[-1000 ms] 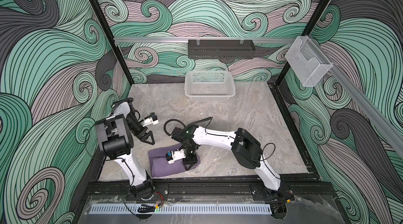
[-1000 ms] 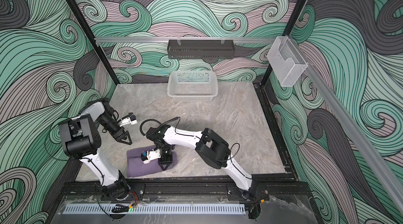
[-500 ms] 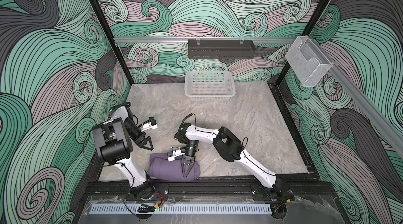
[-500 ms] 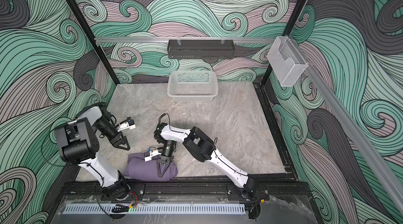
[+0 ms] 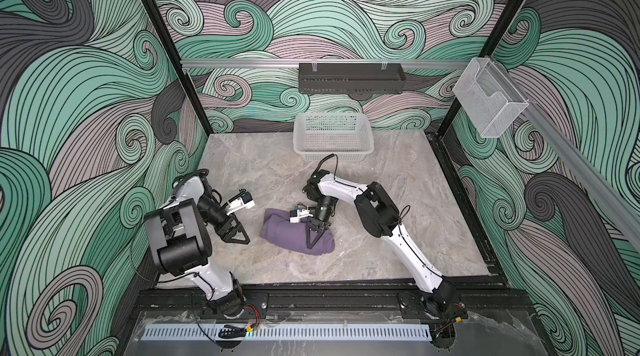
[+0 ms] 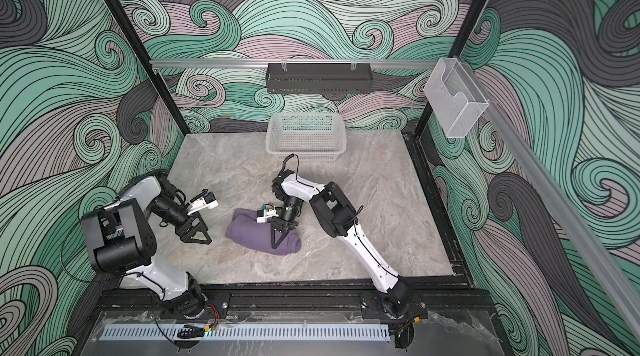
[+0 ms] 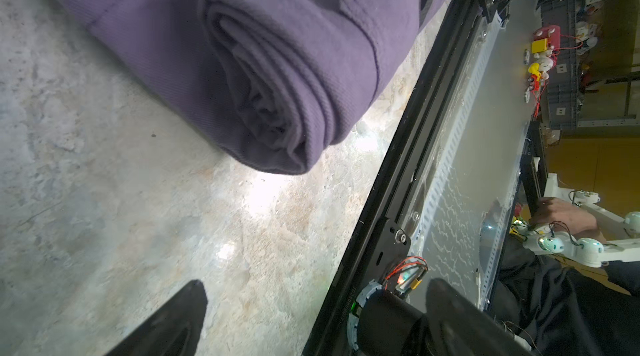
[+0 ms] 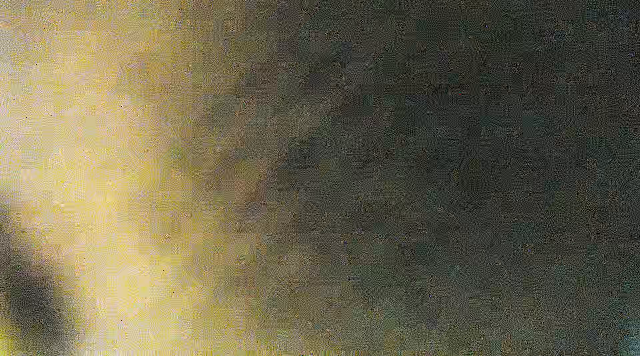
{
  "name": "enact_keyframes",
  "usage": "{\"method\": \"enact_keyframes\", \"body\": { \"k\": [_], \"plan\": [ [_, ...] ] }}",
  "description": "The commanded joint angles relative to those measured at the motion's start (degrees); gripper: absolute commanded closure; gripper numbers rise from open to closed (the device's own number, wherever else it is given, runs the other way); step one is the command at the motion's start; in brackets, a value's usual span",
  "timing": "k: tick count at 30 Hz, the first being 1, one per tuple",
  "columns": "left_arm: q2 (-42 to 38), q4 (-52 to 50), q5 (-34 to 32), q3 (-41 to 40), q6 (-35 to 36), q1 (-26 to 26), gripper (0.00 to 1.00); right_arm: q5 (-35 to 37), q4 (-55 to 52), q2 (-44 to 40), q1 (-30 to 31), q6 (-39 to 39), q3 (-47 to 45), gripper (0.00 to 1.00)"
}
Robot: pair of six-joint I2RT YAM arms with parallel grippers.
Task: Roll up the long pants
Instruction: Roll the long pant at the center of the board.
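Pin gently with right end effector (image 5: 310, 245), pinched narrow on the long pants (image 5: 287, 236) rolled toward bench (image 5: 398, 198) front edge; bring left end effector (image 5: 237, 242), jaws wide apart alongside, onto spiral end.

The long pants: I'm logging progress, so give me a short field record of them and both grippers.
long pants: rolled into a compact bundle on the table, spiral layers showing at one end
left gripper: open, beside the bundle, not touching it
right gripper: closed on the bundle's fabric from above
basket: at the back of the table, apart from the bundle
right wrist view: too blurred to read
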Motion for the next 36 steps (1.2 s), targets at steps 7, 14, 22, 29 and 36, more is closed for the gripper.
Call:
{"method": "enact_keyframes", "body": {
  "k": [7,14,22,29,36],
  "plan": [
    [-0.7,13.0,3.0,-3.6,-3.9,-14.9,0.01,22.9,0.0,2.0,0.2,0.9,-4.4,0.92],
    [5.6,12.7,9.2,2.6,-7.6,-19.3,0.01,21.8,0.4,2.5,0.7,0.4,-5.4,0.92],
    [8.7,11.6,11.9,3.6,-10.5,-24.8,0.01,22.0,-0.2,5.1,0.6,-0.2,-3.4,0.92],
    [7.9,5.7,12.2,1.7,-7.5,-30.1,0.05,21.4,0.0,5.2,-0.6,-0.7,-2.4,0.93],
    [10.8,7.5,9.6,-0.7,-11.6,-32.0,1.0,22.4,0.6,3.5,-1.5,0.2,-3.7,0.94]
  ]
}}
